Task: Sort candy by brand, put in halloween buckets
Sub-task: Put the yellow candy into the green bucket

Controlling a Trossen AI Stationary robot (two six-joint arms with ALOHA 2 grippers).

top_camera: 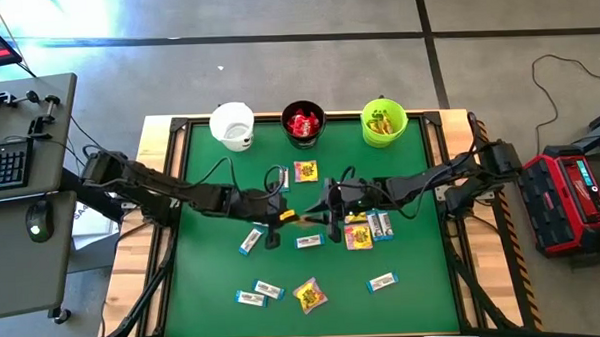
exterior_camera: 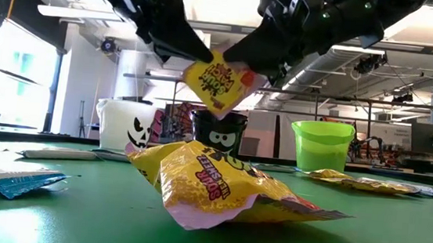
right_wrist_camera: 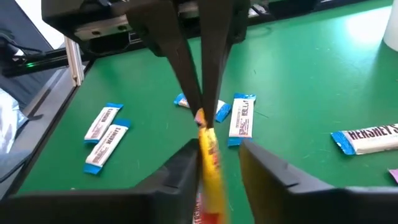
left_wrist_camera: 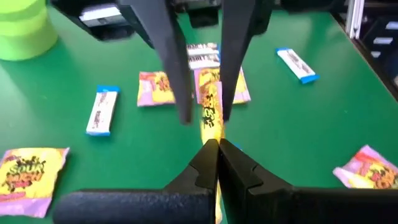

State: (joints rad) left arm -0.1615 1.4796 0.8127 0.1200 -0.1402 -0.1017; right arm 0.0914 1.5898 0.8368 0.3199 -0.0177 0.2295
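Left gripper (left_wrist_camera: 217, 152) clamps the yellow-and-pink packet (exterior_camera: 218, 84) – right gripper (right_wrist_camera: 214, 155), jaws parted around it, per wrist views.

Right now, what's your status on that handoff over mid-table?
Left claw shut on yellow candy packet, held mid-air. Right claw around its other end, not clamped. Loose candy below; green bucket unobstructed.

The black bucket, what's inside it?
Red candy wrappers show at the top of the black bucket from above. Whatever lies under them, deeper down, is covered. From table level its wall hides everything.
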